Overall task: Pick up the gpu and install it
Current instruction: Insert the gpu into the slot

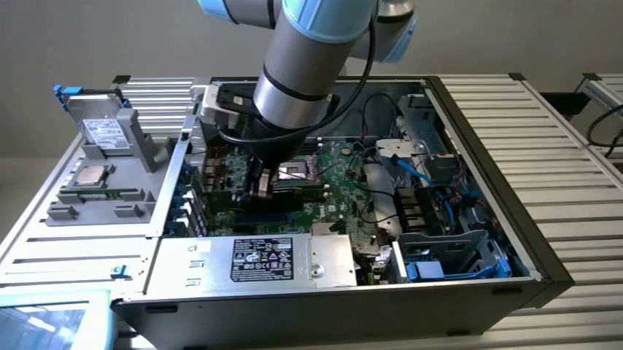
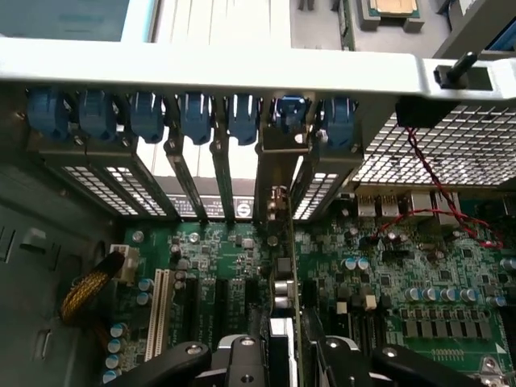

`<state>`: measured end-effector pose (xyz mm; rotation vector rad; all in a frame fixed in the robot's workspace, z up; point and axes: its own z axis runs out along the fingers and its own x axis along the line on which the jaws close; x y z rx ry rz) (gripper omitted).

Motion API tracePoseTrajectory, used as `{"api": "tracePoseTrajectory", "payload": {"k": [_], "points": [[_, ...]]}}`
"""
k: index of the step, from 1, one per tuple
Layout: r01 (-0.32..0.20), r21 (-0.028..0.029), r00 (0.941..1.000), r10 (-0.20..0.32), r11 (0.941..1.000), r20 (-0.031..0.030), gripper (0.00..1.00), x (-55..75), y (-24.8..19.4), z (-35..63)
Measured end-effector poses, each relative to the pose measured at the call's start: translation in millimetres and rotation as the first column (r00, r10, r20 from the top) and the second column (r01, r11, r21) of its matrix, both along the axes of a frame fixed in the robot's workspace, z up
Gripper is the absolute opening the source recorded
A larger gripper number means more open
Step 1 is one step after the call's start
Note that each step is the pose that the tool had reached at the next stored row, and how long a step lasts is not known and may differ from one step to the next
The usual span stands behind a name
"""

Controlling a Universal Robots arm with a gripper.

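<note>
grey open metal computer case (image 1: 545,270): 1 | large green motherboard (image 2: 403,266): 1 | blue plastic slot clips (image 2: 196,117): 7 | green gpu card with silver end bracket (image 2: 278,173): 1 | silver power supply box with black label (image 1: 253,262): 1 | black metal fingers (image 2: 181,361): 2 | long white plastic card slot (image 2: 159,310): 1 | grey-and-blue robot arm (image 1: 302,65): 1

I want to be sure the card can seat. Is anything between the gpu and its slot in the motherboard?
Nothing visible does. The gripper holds the gpu edge-on over the motherboard, its silver bracket between the rear slot covers, which stand beside it, not across. The slot itself is hidden under the card.
</note>
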<state>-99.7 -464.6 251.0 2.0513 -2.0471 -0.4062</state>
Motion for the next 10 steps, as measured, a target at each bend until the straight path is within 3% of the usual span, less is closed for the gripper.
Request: {"api": "tracePoseTrajectory", "payload": {"k": [10], "points": [[0.000,-0.0013,1.0000,0.000,1.0000,-0.0004,0.28,-0.8,0.1,-2.2]]}}
